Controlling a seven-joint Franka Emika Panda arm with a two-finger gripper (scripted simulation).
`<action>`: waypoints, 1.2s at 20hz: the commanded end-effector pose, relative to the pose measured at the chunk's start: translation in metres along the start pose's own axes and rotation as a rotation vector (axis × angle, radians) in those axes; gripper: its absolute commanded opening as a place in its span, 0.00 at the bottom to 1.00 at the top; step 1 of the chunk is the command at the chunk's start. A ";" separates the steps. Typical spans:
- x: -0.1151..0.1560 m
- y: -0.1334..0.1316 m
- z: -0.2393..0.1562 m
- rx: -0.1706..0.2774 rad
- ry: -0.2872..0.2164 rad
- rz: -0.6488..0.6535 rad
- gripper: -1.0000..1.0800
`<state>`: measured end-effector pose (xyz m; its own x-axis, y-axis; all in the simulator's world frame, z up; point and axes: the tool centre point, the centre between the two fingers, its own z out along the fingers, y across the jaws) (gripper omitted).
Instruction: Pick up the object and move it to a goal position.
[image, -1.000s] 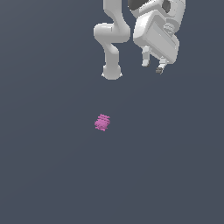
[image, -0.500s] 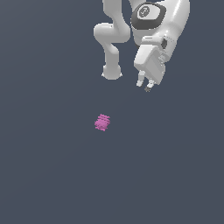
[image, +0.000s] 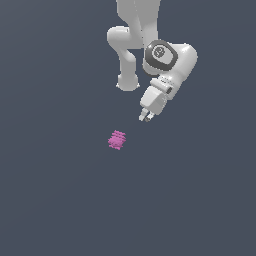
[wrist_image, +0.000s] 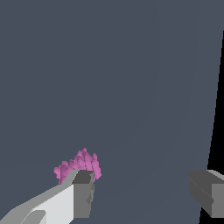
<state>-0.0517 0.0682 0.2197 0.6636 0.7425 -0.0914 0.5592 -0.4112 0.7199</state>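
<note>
The gripper (image: 146, 118) hangs with fingers wide apart, near the pink blob (image: 117, 140), not touching it.

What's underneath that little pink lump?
The pink lump rests on the plain dark grey floor; its underside is hidden. In the wrist view, one finger covers its lower part.

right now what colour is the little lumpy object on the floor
Magenta-pink, with ridged bands; the object shows best in the exterior view.

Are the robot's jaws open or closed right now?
Open: in the wrist view the gripper shows a wide gap, with nothing between; the pink object lies beyond.
</note>
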 end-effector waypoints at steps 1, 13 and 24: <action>-0.017 -0.018 0.027 -0.003 -0.054 -0.054 0.81; -0.091 -0.078 0.109 0.032 -0.236 -0.216 0.81; -0.108 -0.090 0.123 0.044 -0.271 -0.245 0.81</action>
<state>-0.1124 -0.0399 0.0803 0.6112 0.6575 -0.4407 0.7350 -0.2649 0.6241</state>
